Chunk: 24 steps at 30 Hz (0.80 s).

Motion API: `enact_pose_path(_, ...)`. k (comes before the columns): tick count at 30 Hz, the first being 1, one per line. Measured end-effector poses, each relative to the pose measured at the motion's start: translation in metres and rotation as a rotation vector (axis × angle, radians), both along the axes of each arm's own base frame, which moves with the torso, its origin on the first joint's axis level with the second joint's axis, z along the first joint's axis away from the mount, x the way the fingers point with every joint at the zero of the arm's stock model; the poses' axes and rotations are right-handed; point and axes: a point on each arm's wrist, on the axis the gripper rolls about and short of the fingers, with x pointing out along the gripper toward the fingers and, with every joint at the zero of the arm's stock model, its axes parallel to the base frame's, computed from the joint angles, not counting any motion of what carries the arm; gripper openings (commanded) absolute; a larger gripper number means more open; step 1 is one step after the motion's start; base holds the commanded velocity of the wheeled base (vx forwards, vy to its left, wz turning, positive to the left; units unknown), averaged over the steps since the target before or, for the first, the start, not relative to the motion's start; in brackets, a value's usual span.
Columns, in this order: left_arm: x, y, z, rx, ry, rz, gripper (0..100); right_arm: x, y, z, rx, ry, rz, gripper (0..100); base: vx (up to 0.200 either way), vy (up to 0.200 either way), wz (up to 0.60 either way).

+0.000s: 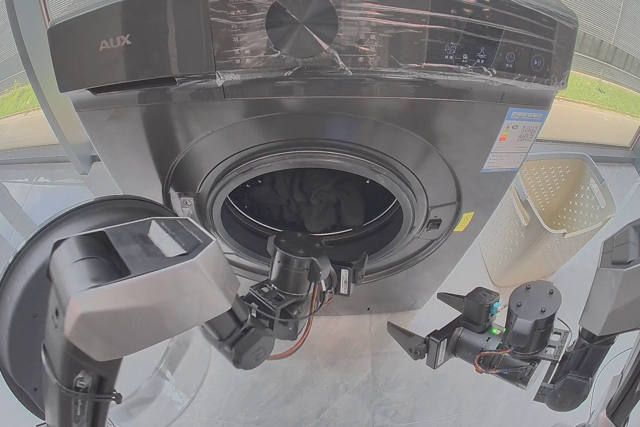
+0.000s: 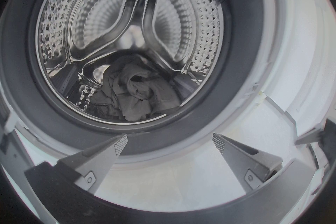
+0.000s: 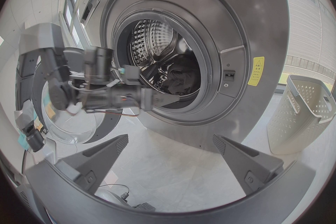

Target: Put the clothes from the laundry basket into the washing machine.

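A grey front-loading washing machine (image 1: 133,135) stands with its round opening uncovered. A dark crumpled heap of clothes (image 1: 310,198) lies at the bottom of the steel drum (image 2: 105,18), also seen as clothes (image 2: 134,95) and clothes (image 3: 183,77). My left gripper (image 1: 337,265) hangs just outside the opening's lower rim, pointing in; the left gripper (image 2: 169,140) is open with nothing between its fingers. My right gripper (image 1: 423,317) is low over the floor in front of the machine's right side; the right gripper (image 3: 169,140) is open and holds nothing. The cream laundry basket (image 1: 520,235) stands right of the machine and looks empty.
The machine's door (image 1: 27,261) is swung open to the left, beside my left arm; the door (image 3: 70,123) has a clear glass bowl. Pale tiled floor (image 1: 373,381) lies in front. The basket (image 3: 290,123) sits against the machine's right side.
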Motion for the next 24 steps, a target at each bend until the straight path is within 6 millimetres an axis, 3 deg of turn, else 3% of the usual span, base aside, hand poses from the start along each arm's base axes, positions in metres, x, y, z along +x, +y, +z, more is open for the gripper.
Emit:
enact_pose_path(8, -0.076, 0.021, 0.051, -0.074, 0.001, -0.084, 100, -0.004, -0.011, 0.006, 0.001, -0.004, -0.029, 100, 0.0, 0.0, 0.0)
enact_pose_path(14, -0.123, 0.058, 0.088, -0.15, -0.028, -0.102, 100, -0.013, -0.031, 0.024, 0.026, -0.054, -0.104, 100, 0.0, 0.0, 0.0)
enact_pose_path(24, -0.164, 0.107, 0.104, -0.119, -0.077, -0.055, 100, -0.014, -0.07, 0.053, 0.091, -0.164, -0.281, 100, -0.02, 0.0, 0.0)
